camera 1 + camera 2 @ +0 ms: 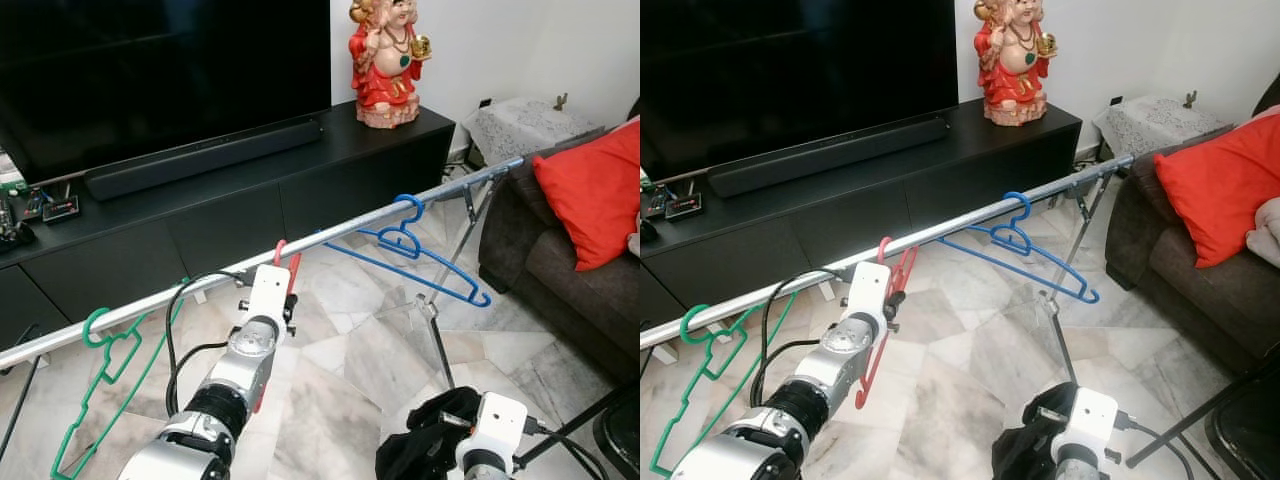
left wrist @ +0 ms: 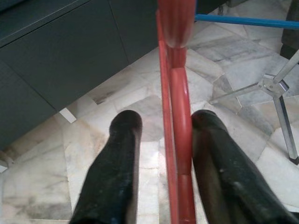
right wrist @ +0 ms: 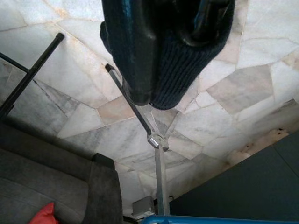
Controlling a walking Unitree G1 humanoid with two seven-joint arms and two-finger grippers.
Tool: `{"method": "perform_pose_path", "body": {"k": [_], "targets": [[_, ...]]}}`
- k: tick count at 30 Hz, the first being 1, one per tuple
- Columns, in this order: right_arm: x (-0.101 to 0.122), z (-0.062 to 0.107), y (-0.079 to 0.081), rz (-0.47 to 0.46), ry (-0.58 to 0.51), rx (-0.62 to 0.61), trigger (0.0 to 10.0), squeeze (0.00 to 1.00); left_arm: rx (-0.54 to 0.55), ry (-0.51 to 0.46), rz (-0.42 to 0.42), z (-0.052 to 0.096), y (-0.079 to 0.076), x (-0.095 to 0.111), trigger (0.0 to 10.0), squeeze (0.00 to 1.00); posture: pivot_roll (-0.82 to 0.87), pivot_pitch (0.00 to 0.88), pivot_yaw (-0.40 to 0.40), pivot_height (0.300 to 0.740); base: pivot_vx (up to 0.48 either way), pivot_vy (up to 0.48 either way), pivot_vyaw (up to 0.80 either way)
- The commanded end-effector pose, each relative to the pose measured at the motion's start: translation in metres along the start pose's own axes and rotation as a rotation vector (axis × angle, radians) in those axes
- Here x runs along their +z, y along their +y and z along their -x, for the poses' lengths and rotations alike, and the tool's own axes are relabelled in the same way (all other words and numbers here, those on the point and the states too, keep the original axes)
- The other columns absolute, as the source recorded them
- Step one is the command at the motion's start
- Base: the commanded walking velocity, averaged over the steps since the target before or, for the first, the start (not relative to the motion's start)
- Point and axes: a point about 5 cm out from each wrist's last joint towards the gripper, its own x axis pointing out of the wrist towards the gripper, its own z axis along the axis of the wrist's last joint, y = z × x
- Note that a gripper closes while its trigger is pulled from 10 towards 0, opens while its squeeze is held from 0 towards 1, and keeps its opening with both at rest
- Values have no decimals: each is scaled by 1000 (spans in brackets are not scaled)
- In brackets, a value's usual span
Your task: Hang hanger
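1. Head views: a silver clothes rail (image 1: 330, 226) runs slantwise over the marble floor (image 1: 350, 350), in front of a black TV cabinet (image 1: 200, 215) carrying a soundbar (image 1: 200, 157) and a red figurine (image 1: 385, 60). The red hanger (image 1: 885, 300) hooks over the rail, between a green hanger (image 1: 100, 390) on the robot's left and a blue hanger (image 1: 415, 250) on its right. The left end effector (image 1: 890, 300) is raised to the red hanger just below the rail. A sofa with a red cushion (image 1: 595, 190) stands on the right.
2. Left wrist view: the two black fingers (image 2: 114, 172) are narrowly parted with the red hanger's neck between them; one finger touches it, the other stands just apart.
3. Right wrist view: the right end effector (image 3: 163, 51) hangs low over the floor, its fingers clamped on a dark knitted cloth (image 3: 182, 79), above the rail stand's leg joint (image 3: 156, 140).
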Motion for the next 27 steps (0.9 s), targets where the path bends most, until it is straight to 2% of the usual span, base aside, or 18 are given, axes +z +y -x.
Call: {"method": "perform_pose_path", "body": {"k": [1,27], "targets": [[0,0,3,-1,-2,8,10000,0,0,-11,-16,-1,2,3,0,0,49,55,55,740,0,0,0],[-1,0,4,2,4,13,10000,0,18,-57,-4,2,5,3,0,0,53,64,50,740,0,0,0]]}}
